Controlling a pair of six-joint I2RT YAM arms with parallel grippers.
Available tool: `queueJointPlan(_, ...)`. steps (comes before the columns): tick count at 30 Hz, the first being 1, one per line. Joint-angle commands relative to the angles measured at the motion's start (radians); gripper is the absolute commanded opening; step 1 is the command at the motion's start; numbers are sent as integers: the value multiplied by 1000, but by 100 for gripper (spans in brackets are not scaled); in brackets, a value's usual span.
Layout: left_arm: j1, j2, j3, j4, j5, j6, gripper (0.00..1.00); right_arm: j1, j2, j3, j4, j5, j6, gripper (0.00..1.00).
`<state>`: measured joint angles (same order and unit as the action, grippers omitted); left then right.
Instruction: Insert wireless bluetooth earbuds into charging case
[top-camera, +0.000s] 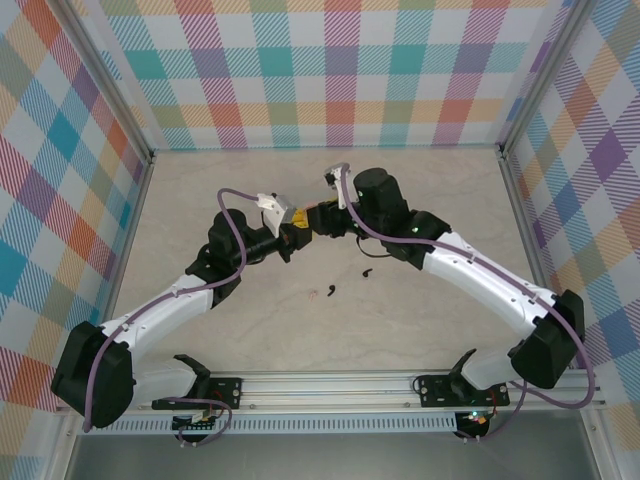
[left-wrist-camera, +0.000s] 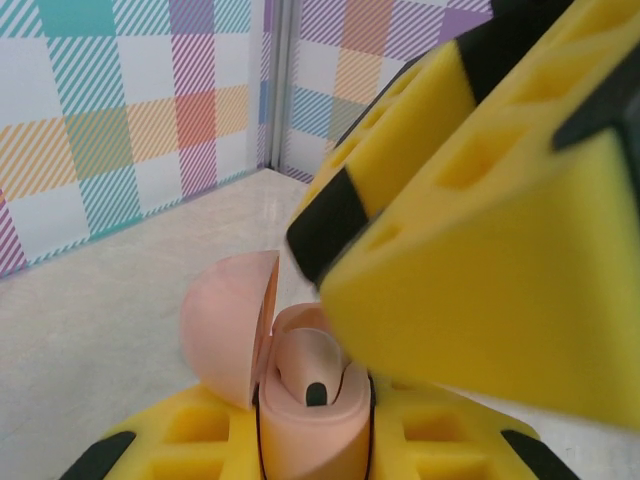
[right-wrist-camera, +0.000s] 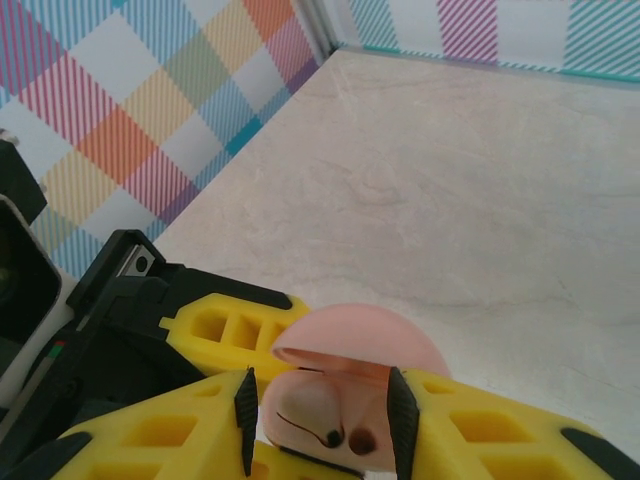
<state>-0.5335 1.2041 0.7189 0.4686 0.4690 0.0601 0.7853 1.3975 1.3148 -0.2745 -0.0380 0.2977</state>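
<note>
So, left hand (left-wrist-camera: 315, 445) clamped tight on pink charging case (left-wrist-camera: 300, 375), lid flipped up. Right hand (right-wrist-camera: 322, 415) fingers parted either side of case, can't tell if gripping. Black earbuds (top-camera: 328, 292) loose on surface (top-camera: 420, 325), near hands, arm-base side.

Both arms bend inward, wrists nearly meeting. The left gripper (top-camera: 296, 228) is clamped on the charging case (left-wrist-camera: 305, 400). The right gripper (top-camera: 322, 218) hovers just above, fingers parted.
</note>
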Motion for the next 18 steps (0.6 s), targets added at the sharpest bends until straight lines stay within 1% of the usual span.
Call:
queueJointPlan(1,15,-19,24,-8,-6,-38,14,-15,-89,-17,-14,85,1,43)
queueJointPlan(7,57,-49,13,-33,-2,-70,14,-68,-144,-67,-112,143,6,44)
queueJointPlan(12,99,-89,23,-79,20,-97,14,-78,-150,-99,-208,181,10,45)
queueJointPlan(15,117,-120,30,-106,25,-109,14,-78,-122,-109,-256,155,25,45)
queueJointPlan(18,128,-146,45,-154,22,-104,14,-78,-76,-116,-283,89,46,45)
